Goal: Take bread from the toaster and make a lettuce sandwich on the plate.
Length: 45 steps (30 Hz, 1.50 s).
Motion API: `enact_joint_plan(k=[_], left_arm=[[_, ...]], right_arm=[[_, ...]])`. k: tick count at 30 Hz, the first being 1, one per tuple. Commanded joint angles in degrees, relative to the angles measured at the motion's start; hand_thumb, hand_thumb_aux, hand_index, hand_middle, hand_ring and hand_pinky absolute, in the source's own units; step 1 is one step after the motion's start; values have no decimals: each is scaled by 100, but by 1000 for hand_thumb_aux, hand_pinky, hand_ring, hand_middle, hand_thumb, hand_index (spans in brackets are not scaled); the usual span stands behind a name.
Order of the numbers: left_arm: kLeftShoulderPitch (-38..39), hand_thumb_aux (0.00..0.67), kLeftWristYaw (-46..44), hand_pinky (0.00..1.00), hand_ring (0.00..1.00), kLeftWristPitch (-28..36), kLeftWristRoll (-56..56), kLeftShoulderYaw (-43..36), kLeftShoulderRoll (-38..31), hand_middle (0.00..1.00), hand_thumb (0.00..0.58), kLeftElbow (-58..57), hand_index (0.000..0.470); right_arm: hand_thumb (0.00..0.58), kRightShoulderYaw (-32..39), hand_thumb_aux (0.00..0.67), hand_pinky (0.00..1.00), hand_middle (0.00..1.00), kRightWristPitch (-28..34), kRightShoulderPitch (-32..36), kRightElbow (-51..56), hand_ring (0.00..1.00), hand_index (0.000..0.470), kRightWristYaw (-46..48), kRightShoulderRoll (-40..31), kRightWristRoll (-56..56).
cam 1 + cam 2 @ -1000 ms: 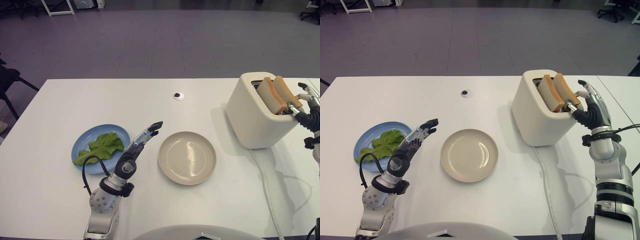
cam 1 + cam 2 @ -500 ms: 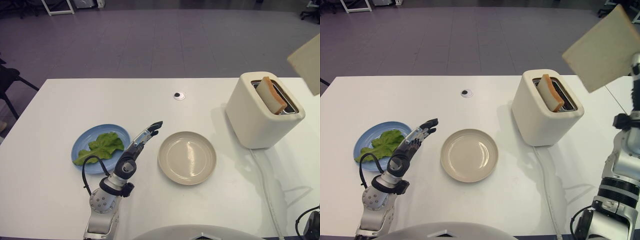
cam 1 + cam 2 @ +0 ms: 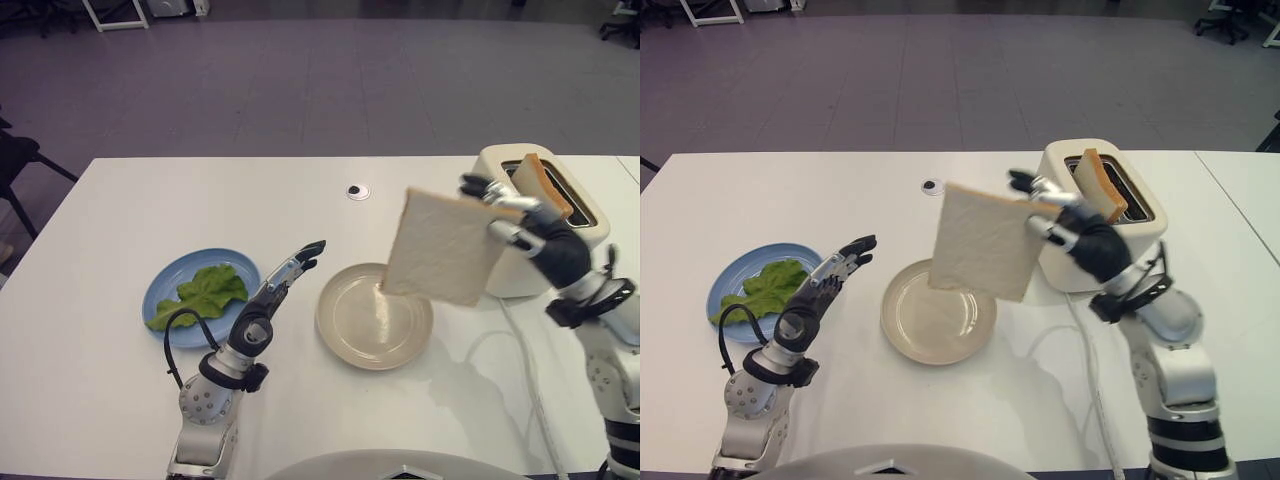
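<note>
My right hand is shut on a slice of white bread, holding it in the air over the right side of the beige plate. Behind it the cream toaster stands with a second slice sticking out of its slot. A lettuce leaf lies on the blue plate at the left. My left hand hovers open between the blue plate and the beige plate, fingers stretched toward the right.
The toaster's white cord runs down the table toward its front edge on the right. A small round dark fitting sits in the tabletop at the back centre.
My right hand lifted one slice out of the toaster, swung it high up at the right, then brought it down and left over the beige plate. The left hand has stayed still.
</note>
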<state>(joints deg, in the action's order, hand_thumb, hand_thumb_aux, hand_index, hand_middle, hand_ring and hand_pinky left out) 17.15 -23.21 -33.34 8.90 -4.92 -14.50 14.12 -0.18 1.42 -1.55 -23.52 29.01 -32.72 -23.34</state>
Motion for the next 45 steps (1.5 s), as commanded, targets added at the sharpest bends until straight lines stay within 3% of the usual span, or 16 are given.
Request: enact_joint_plan(k=[1,4,11,12,13,14,18,21,24,26,31,38,40,41,43,45], left_arm=[[-77,0,-14,0,0,29,-89,-22,-11,0,0,-109,0],[-97,0,-14,0,0,20,-92,-36,-3,0,0,-128,0],[-54,0,-3,0,0,24,-88,-36,-13,0,0,-76,0],[-52,0,-3,0,0,28,-85,-36,-15,0,0,-68,0],[-52,0,-1,0,0,32,-84,-36,-14,0,0,-63,0],[-41,0,3,0,0,36,-73,-29,-15,0,0,-50,0],[28,0,113,0,0,98,53,204,-50,0,0,192,0],[-115,0,528,0,0,370,-308,1186,-392,0,0,240,0],[-159,0,1403,0,0,394,-2589,2348,-1264,0,0,-231,0],[-69,0,2120,0,0,525,-4065,2603,-1855,0,0,-707,0],[-177,0,3192,0,0,1378,-6161,1937,-2657,0,0,-1963,0],[-494,0,3254,0,0,2251,-6635,1339,-3085,0,0,-2802,0],[-492,76,3127,0,0,2315,-6576,1162,-3138,0,124,-2807,53],[-484,87,3081,0,0,2321,-6529,1092,-3149,0,140,-2791,61],[-475,294,3041,0,0,2336,-6430,973,-3166,0,398,-2726,206],[-459,339,3051,0,0,2369,-6349,913,-3206,0,438,-2630,238]], right_arm=[[580,959,670,0,0,-232,37,654,0,470,-65,353,1227],[580,1448,670,0,0,-745,65,1491,0,470,-211,567,2152],[580,1562,670,0,0,-1484,237,2452,0,470,-370,741,2867],[506,1554,431,0,0,-1596,251,2508,0,302,-445,757,2982],[58,1529,34,0,0,-1680,271,2545,0,24,-512,778,3047],[0,1499,0,0,0,-1765,294,2557,0,0,-546,803,3072],[0,1343,0,0,0,-2032,349,2489,0,0,-637,923,2958],[0,1199,0,0,0,-2163,378,2428,0,0,-688,991,2880],[0,1090,0,0,0,-2273,406,2423,0,0,-729,1057,2847],[0,1064,0,0,0,-2314,411,2427,0,0,-711,1084,2813],[0,1067,0,0,0,-2335,362,2388,0,0,-689,1096,2828],[0,1057,0,0,0,-2308,284,2346,0,0,-669,1140,2817],[0,1048,0,0,0,-2310,275,2336,0,0,-667,1146,2822],[0,1046,0,0,0,-2313,272,2333,0,0,-666,1147,2822],[0,1037,0,0,0,-2314,264,2318,0,0,-661,1148,2814],[0,1025,0,0,0,-2308,256,2298,0,0,-660,1149,2809]])
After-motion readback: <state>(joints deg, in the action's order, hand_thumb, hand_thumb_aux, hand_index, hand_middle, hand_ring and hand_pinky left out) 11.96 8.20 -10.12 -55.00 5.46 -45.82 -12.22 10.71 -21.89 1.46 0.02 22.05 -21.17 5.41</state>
